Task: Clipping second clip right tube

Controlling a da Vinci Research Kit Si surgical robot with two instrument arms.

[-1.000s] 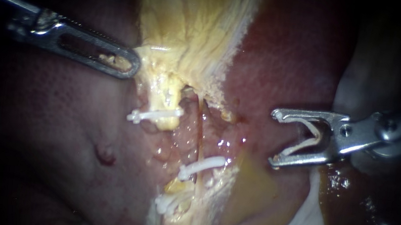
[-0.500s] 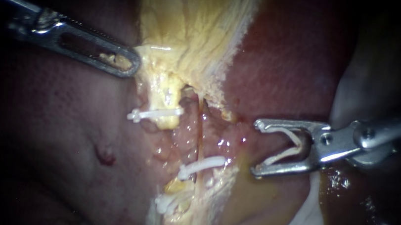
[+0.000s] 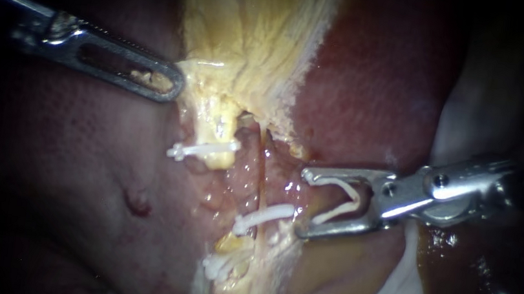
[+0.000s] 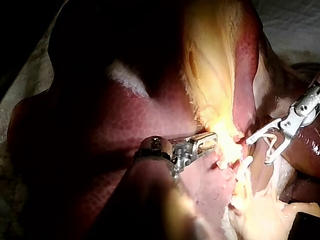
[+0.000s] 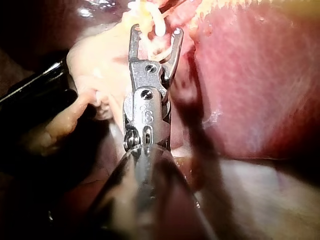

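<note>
Endoscope view showed the right instrument [image 3: 303, 202], jaws spread but gripping a white clip [image 3: 340, 204], just right of the thin right tube [image 3: 263, 173], seemingly soft, slick and tearable, best straddled beyond its seated clip [image 3: 262, 216].

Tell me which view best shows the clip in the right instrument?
Endoscope view: the clip lies side-on, both legs plain between the jaws of the right instrument. The left wrist view shows it small; the right wrist view, half lost against pale tissue.

Liver [image 3: 380, 68] dark red, finely mottled; tissue [image 3: 254, 36] pale yellow, streaked, possibly gallbladder; clips [image 3: 203, 151] white.
</note>
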